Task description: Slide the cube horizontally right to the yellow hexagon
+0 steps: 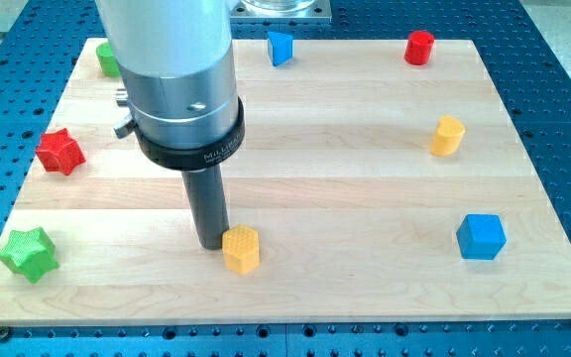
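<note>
My tip (211, 244) rests on the wooden board (345, 297), right against the left side of a yellow block (241, 248) at the view's lower middle; it looks like a short hexagon, though its shape is hard to make out. A second yellow block (447, 136), a heart shape, stands at the view's right, well above and to the right of the first. A blue cube (481, 237) sits at the lower right, level with my tip and far to its right.
A red star (60, 151) and a green star (28, 253) lie at the view's left. A green block (108, 59) is partly hidden behind the arm at top left. A small blue block (280, 47) and a red cylinder (419, 47) sit along the top edge.
</note>
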`<control>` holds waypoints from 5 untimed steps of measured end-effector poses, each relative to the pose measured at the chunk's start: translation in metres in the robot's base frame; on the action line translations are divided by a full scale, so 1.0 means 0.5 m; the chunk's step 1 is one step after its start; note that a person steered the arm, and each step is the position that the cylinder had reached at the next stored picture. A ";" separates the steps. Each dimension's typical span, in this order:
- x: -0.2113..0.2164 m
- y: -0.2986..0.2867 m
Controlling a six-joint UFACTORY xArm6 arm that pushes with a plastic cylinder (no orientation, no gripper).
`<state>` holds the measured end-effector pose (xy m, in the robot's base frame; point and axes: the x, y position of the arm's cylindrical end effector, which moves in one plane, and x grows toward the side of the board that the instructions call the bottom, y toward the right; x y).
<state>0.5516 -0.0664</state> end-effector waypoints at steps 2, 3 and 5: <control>-0.019 0.087; -0.047 0.240; -0.106 0.358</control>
<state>0.4986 0.1127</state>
